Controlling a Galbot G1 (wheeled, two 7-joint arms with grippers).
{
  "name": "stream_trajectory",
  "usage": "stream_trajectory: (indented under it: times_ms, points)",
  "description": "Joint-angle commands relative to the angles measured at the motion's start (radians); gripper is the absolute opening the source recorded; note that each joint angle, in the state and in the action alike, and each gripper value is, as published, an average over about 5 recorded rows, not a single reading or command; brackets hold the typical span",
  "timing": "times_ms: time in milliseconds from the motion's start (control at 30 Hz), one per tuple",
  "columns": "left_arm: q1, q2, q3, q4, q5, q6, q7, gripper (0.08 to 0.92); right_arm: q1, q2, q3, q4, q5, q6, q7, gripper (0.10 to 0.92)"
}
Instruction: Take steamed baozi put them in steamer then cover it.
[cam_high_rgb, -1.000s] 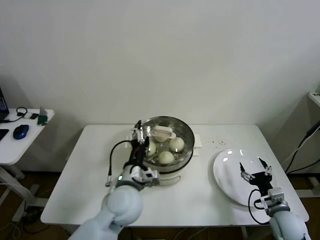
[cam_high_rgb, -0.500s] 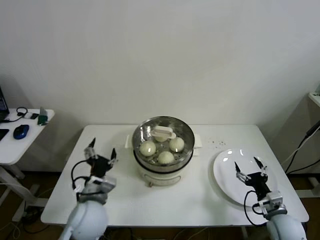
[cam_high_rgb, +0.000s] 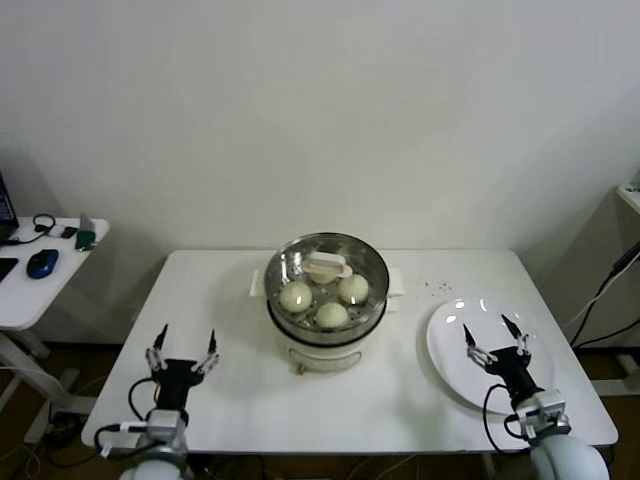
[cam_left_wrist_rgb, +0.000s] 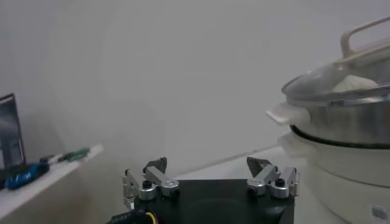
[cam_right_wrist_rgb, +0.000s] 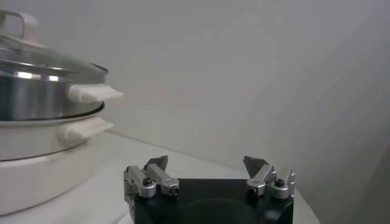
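The left gripper has pulled back from beside the shiny round stainless-steel steamer to the lower left of the frame, jaws spread and empty. The right gripper, also spread and empty, has barely shifted over the flat white plate at lower right. At centre, the cream-white round steamed baozi remain in the steamer under the clear glass cover.

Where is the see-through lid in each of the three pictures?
Head view: the cover sits on the steamer, in the middle of the white table.
Left wrist view: the cover is at the right edge, its handle cut off.
Right wrist view: the cover is at the upper left.
Shared landmark: the steamer's white side handles, one in each wrist view.
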Motion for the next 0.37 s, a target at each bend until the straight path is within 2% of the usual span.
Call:
stream_trajectory:
  times_ms: [33, 367]
  points:
    - [0.075, -0.03, -0.042, 0.06, -0.113, -0.181, -0.011, 0.823, -0.007, 0.011, -0.001, -0.002, 0.016, 0.025, -0.023, 0.823]
    - [0.078, -0.029, -0.038, 0.065, -0.11, -0.197, 0.007, 0.823, -0.003, 0.014, -0.002, -0.024, 0.015, 0.043, -0.035, 0.823]
